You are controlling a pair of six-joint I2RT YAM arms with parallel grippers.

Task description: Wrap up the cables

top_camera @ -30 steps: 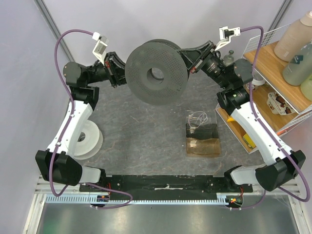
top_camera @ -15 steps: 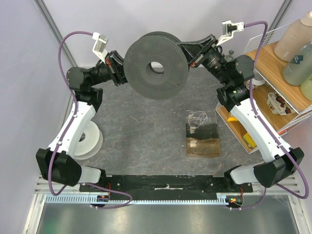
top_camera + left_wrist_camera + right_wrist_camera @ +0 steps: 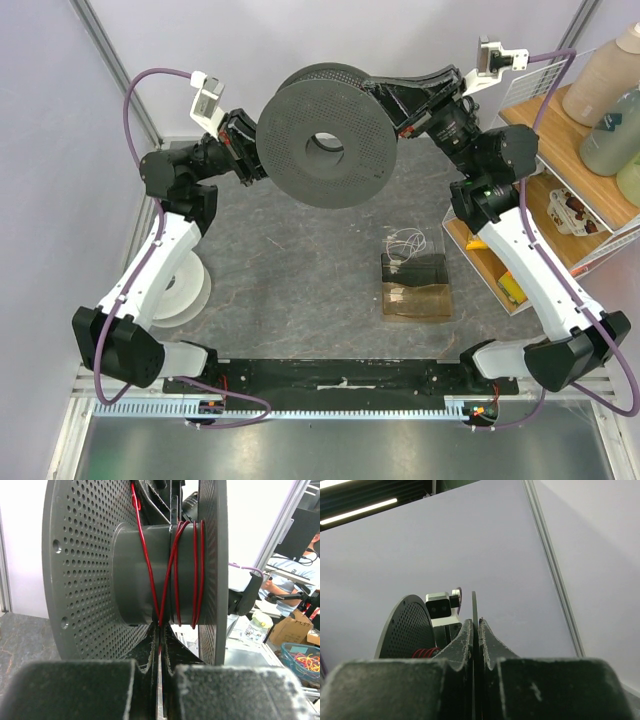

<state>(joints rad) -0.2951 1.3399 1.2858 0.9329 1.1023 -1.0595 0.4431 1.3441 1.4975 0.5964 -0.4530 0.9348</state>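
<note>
Red wire point(image 3: 195, 575) looks thin, springy, light (likely to uncoil); hold it close to the spool point(image 3: 85, 580). Left pincer point(image 3: 159, 630) pinches it. Right pincer point(image 3: 475, 626) clamps the spool's rim.

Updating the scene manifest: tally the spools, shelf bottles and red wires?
Spools: 2 (grey spool, white spool)
Bottles: 3 (tan bottle, grey-green bottle, green bottle)
Red wire: 1
Total: 6

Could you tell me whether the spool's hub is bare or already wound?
Partly wound: a few red wire turns circle the spool's hub, mostly grey showing.
</note>
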